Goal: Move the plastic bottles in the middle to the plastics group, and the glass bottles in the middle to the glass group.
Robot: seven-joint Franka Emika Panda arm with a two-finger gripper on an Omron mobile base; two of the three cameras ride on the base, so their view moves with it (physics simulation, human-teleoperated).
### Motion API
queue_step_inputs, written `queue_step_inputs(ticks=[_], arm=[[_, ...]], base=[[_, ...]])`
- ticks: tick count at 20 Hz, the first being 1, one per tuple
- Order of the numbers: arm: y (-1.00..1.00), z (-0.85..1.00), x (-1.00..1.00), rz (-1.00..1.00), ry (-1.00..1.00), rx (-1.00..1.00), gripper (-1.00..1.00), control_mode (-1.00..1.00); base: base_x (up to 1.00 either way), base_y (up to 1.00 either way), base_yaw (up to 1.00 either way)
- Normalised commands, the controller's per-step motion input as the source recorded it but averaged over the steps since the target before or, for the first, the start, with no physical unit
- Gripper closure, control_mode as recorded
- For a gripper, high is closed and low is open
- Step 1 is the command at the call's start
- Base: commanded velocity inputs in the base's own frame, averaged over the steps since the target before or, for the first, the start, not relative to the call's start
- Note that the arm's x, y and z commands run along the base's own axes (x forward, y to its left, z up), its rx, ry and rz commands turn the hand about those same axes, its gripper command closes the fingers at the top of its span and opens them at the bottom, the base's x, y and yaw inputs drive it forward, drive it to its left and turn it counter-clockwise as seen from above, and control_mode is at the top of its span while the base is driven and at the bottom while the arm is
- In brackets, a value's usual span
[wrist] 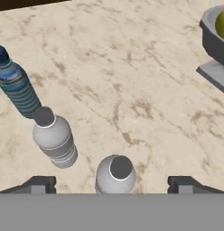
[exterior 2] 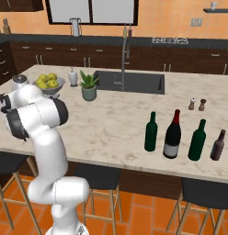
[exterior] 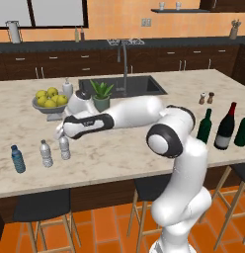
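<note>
gripper (wrist: 114, 184) open astride clear bottle (wrist: 114, 173) | neighbours: second clear bottle (wrist: 54, 139), blue bottle (wrist: 15, 83) | fruit bowl (wrist: 214, 43) apart

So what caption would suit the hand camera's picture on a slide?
Open gripper above a clear bottle beside its twin and the blue bottle.

Open gripper (wrist: 114, 184) straddles a clear bottle (wrist: 114, 175) beside two others.
</note>
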Motion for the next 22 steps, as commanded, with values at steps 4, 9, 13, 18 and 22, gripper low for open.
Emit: queue_step_inputs(ticks=[4, 9, 13, 18, 22], arm=[[-0.82, 0.01, -0.79, -0.13, 0.0, 0.07, -1.0, -1.0], [-1.0, 0.0, -0.95, -0.26, 0.0, 0.11, -1.0, -1.0], [-1.0, 0.02, -0.89, -0.3, 0.0, 0.11, -1.0, -1.0], [-0.99, 0.43, -0.64, -0.41, 0.0, 0.08, -1.0, -1.0], [-1.0, 0.38, -0.1, -0.53, 0.08, -0.01, -1.0, -1.0]], base=[[0.0, 0.0, 0.0], [0.0, 0.0, 0.0], [0.0, 0.0, 0.0], [0.0, 0.0, 0.0], [0.0, 0.0, 0.0]])
